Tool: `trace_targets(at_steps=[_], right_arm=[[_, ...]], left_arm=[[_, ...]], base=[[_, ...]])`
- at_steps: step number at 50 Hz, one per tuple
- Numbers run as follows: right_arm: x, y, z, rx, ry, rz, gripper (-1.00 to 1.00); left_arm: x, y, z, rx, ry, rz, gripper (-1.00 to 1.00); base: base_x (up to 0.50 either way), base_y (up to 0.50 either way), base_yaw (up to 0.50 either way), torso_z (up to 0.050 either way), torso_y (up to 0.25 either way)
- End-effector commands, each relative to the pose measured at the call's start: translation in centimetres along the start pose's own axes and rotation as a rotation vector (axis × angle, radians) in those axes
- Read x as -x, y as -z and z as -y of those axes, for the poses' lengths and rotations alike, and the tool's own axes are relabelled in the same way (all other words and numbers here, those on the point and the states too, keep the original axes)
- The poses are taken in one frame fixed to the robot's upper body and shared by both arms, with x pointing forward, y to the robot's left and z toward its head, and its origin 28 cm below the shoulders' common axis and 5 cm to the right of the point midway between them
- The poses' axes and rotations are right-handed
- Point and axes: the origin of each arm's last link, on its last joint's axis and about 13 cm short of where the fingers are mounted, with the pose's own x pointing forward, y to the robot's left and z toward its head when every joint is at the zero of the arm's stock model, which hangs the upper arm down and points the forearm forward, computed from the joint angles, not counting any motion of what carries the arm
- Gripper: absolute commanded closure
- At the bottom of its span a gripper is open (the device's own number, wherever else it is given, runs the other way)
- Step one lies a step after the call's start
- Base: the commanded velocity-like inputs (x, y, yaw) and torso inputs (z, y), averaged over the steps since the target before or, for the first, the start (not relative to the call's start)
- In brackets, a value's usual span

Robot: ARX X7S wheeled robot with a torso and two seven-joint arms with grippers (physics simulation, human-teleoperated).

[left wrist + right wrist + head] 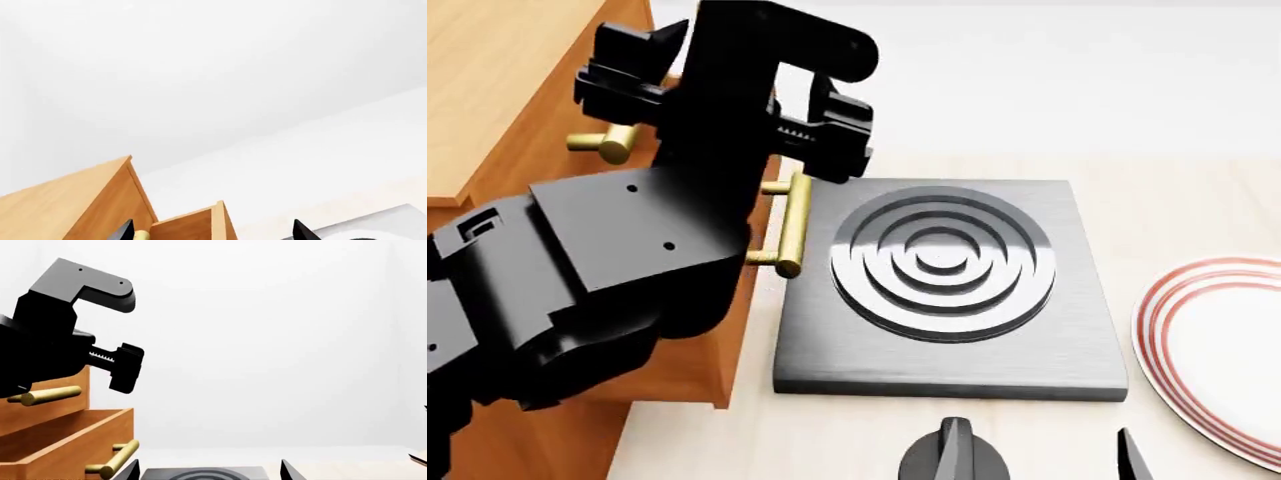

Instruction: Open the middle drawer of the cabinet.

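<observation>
The cabinet (507, 90) stands at the left of the head view. Its middle drawer (67, 440) is pulled out over the counter, brass handle (787, 225) facing the hotplate. The top drawer's handle (607, 143) sits above it, and the lowest drawer is hidden. My left gripper (727, 120) hovers above the pulled-out drawer, open and empty. In the left wrist view a brass handle end (141, 235) lies just inside one of its fingertips (123, 231). My right gripper (1041, 455) is open and empty at the near edge, facing the hotplate.
A grey hotplate (941, 280) with concentric rings lies right next to the drawer front; it also shows in the right wrist view (207, 474). A white plate (1214, 350) with red rings sits at the right. My left arm (587, 270) hides most of the cabinet front.
</observation>
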Motion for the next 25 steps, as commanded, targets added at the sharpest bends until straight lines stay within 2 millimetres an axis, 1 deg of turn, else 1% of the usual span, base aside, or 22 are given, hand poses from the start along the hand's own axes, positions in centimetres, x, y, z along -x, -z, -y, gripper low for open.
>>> trace_targets(at_steps=[1,3,5,7,8,9,10,12,13,16,18,20,22,25], right_arm=[[0.0,0.2,0.0,0.000,0.001,-0.001,-1.00],[-0.2,-0.4,0.0,0.001,0.000,-0.001,-1.00],[0.1,0.2,0.0,0.001,0.000,-0.001,-1.00],[0.1,0.2,0.0,0.001,0.000,-0.002,-1.00],[0.1,0.3,0.0,0.002,0.000,-0.002,-1.00],[0.1,0.3,0.0,0.002,-0.001,-0.004,-1.00],[0.1,0.3,0.0,0.002,-0.002,-0.004,-1.00],[0.1,0.3,0.0,0.002,-0.003,-0.003,-1.00],[0.1,0.3,0.0,0.003,-0.003,-0.004,-1.00],[0.1,0.3,-0.1,0.003,-0.003,-0.004,-1.00],[0.1,0.0,-0.1,0.003,-0.004,-0.004,-1.00],[0.1,0.3,-0.1,0.003,-0.004,-0.005,-1.00],[0.1,0.2,-0.1,0.003,-0.004,-0.005,-1.00],[0.2,0.3,-0.1,0.003,-0.004,-0.005,-1.00]], left_arm=[[0.3,-0.6,-0.4,0.071,0.057,-0.088,-1.00],[0.3,-0.5,-0.3,0.093,0.069,-0.121,-1.00],[0.3,-0.5,-0.4,0.102,0.079,-0.133,-1.00],[0.2,-0.4,-0.4,0.127,0.093,-0.167,-1.00],[0.1,-0.2,-0.4,0.071,0.085,-0.194,-1.00],[-0.1,-0.2,-0.5,0.118,0.099,-0.195,-1.00],[-0.1,-0.2,-0.5,0.127,0.104,-0.201,-1.00],[-0.2,-0.2,-0.6,0.105,0.094,-0.227,-1.00],[-0.2,-0.2,-0.6,0.133,0.108,-0.215,-1.00],[-0.1,-0.2,-0.6,0.117,0.117,-0.253,-1.00],[-0.1,-0.2,-0.6,0.134,0.117,-0.251,-1.00],[-0.3,-0.1,-0.7,0.135,0.101,-0.261,-1.00],[-0.5,-0.1,-0.8,0.175,0.072,-0.276,-1.00],[-0.7,-0.1,-0.9,0.185,0.077,-0.290,-1.00]], base=[[0.00,0.00,0.00,0.000,0.000],[0.00,0.00,0.00,0.000,0.000],[0.00,0.00,0.00,0.000,0.000],[0.00,0.00,0.00,0.000,0.000],[0.00,0.00,0.00,0.000,0.000],[0.00,0.00,0.00,0.000,0.000],[0.00,0.00,0.00,0.000,0.000],[0.00,0.00,0.00,0.000,0.000],[0.00,0.00,0.00,0.000,0.000],[0.00,0.00,0.00,0.000,0.000],[0.00,0.00,0.00,0.000,0.000],[0.00,0.00,0.00,0.000,0.000],[0.00,0.00,0.00,0.000,0.000],[0.00,0.00,0.00,0.000,0.000]])
